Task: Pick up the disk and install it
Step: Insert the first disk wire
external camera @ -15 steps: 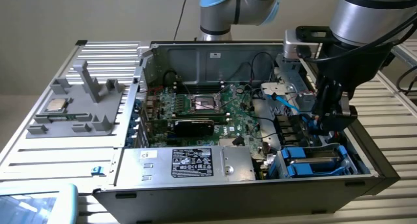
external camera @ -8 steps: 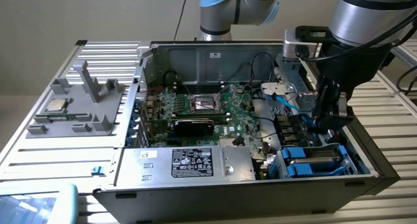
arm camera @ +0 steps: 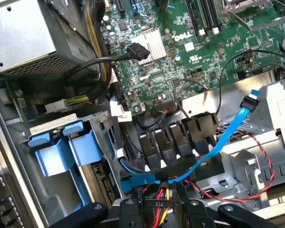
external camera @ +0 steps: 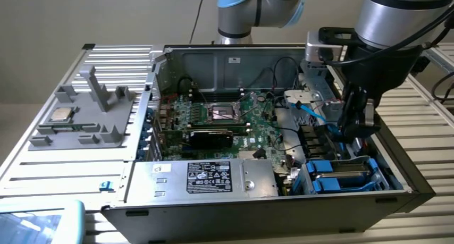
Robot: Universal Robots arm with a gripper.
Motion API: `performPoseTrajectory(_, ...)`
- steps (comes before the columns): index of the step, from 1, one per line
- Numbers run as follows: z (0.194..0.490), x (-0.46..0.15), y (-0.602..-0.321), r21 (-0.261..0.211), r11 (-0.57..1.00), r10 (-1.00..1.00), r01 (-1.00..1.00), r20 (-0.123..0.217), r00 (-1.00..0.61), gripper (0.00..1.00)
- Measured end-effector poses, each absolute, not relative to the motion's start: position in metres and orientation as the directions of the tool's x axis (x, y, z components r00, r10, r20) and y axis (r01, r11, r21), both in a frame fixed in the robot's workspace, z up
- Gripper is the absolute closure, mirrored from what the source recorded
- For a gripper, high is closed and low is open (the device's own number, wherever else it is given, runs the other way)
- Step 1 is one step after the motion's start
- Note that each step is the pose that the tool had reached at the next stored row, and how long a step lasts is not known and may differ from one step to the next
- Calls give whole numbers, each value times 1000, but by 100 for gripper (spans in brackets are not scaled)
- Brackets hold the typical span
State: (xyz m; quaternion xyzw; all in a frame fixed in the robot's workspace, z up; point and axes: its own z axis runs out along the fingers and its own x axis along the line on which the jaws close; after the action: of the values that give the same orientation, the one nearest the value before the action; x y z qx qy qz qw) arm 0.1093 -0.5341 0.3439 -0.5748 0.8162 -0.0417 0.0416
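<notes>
We see the gripper [external camera: 352, 131] reaching down into the open computer case [external camera: 408, 183], at the exterior view's right, near the drive bay [external camera: 381, 176]. From the wrist, its jaws stand apart on either side of a black power plug [arm camera: 158, 205] with yellow and red wires. A blue data cable [arm camera: 227, 138] loops across close by. We judge that the jaws straddle the plug so as to catch it squarely by its flat sides, though nothing shows them pressing on it.

The disk [external camera: 345, 171] sits low in the bay, clipped in its blue frame [external camera: 330, 183] — we take it as already slid home, with the frame there to guide it along the rails and keep it seated. The cables lie near the bay, presumably because they serve that drive.
</notes>
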Motion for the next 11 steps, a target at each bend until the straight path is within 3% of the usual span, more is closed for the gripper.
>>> performPoseTrajectory(11,349,97,-527,-163,332,-942,-929,-5,-335,65)
